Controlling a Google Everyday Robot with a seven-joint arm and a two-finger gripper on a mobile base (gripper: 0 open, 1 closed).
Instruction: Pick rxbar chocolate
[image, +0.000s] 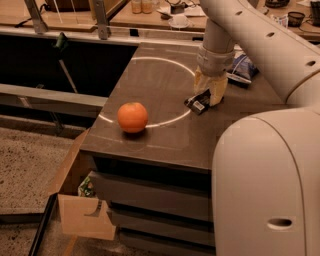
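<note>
The rxbar chocolate (196, 103) is a small black wrapper with a white label patch. It lies on the dark table top (150, 75), on the right part of a white circle line. My gripper (211, 94) is straight down over the bar's right end and touches or covers it. The bar's left end sticks out from under the gripper. An orange (132, 117) sits on the table to the left of the bar, well apart from it.
A blue-and-white chip bag (243, 67) lies behind the gripper, partly hidden by the arm. The robot's white body (270, 185) fills the lower right. An open cardboard box (75, 210) stands on the floor at the table's front left. A cluttered counter runs along the back.
</note>
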